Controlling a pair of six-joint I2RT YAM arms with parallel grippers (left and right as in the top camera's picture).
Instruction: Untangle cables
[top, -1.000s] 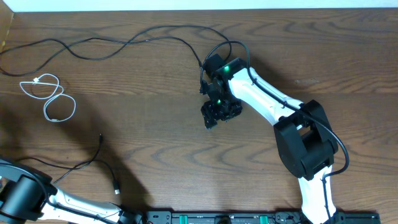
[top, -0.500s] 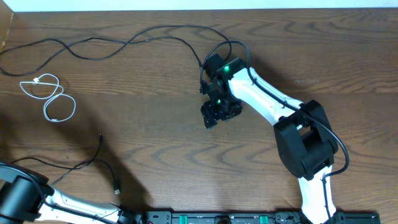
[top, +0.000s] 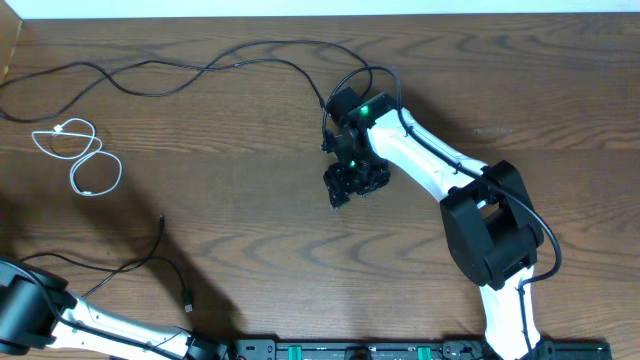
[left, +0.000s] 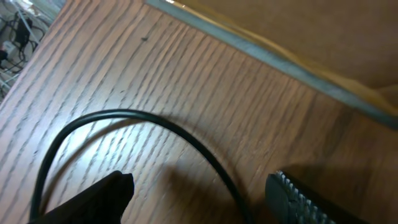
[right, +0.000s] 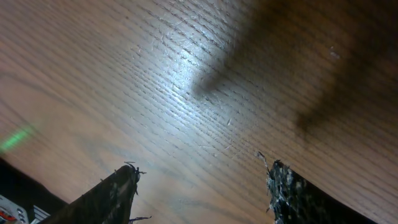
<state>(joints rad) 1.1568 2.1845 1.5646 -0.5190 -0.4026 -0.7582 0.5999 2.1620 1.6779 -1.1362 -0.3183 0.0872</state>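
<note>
One long black cable (top: 180, 78) runs from the far left edge across the back of the table to beside the right arm. The shorter white cable (top: 85, 152) lies coiled at the left. The second black cable (top: 150, 258) lies at the front left, its plug ends near the left arm. My right gripper (top: 345, 186) hovers at mid-table; in the right wrist view it (right: 202, 186) is open over bare wood. My left gripper (left: 199, 193) is open low over the table, and a black cable (left: 205, 152) curves between its fingers. The overhead view does not show the left gripper.
The wooden table (top: 250, 230) ends at a pale back edge (left: 261, 46). The left arm (top: 100, 325) lies along the front left edge. The right arm's base (top: 455, 350) stands at the right, its own thick black cable looped at the wrist (top: 365, 72).
The left arm's near part at the bottom left corner has shifted slightly. The cables and the right arm have not moved.
</note>
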